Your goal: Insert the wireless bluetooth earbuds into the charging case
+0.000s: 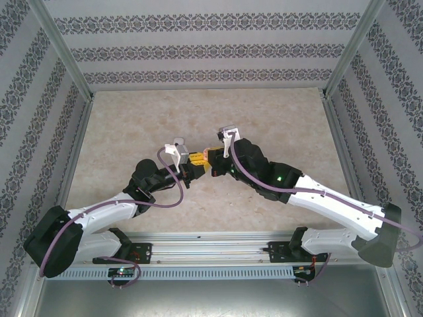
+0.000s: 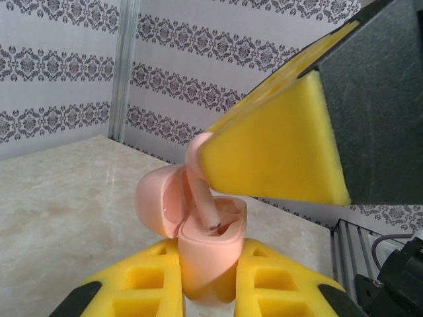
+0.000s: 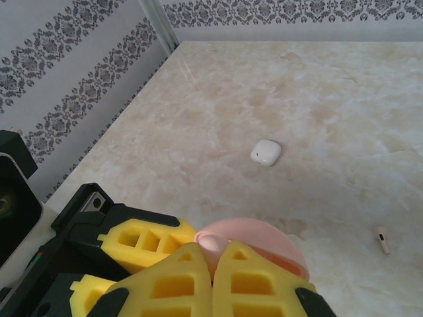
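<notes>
Both grippers are pinched tight: the left gripper point(image 2: 208, 281) on the open case point(image 2: 206, 247), the right gripper point(image 3: 213, 277) on an earbud point(image 2: 201, 185) whose stem is set inside that case. If misaligned, the earbud could be jammed or dropped.

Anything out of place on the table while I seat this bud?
Nothing damaged. A pink earbud lies loose on the table, low right in the right wrist view, apart from the case. A small white charging case, closed, sits alone farther out.

charging case point(image 2: 206, 259), earbud point(image 2: 201, 191) smooth glossy pink plastic; tool pads point(image 2: 277, 152) matt porous yellow foam; table point(image 3: 317, 92) polished marble-look.
</notes>
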`<act>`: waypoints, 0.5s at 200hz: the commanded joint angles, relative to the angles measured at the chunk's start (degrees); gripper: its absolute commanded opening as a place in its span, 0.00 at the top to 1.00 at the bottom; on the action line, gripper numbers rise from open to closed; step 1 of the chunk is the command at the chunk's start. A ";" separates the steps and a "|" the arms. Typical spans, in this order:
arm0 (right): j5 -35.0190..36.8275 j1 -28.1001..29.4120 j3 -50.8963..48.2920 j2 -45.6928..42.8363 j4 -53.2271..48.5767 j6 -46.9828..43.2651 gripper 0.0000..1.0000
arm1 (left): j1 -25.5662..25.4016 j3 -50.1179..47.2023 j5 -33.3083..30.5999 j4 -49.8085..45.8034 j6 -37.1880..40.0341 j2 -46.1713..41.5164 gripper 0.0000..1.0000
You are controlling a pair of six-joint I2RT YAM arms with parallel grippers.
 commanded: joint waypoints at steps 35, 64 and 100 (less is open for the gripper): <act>-0.18 0.58 -1.07 -0.99 -1.75 -0.14 1.00 | -0.59 1.05 -0.72 2.13 -0.42 -1.95 1.00; 0.26 0.57 -1.54 -2.23 -2.81 -0.29 1.00 | -0.58 1.07 -0.58 2.29 -0.51 -1.80 1.00; 0.01 0.58 -1.69 -2.53 -3.35 -0.68 1.00 | -0.58 1.30 -0.68 2.38 -0.58 -1.67 1.00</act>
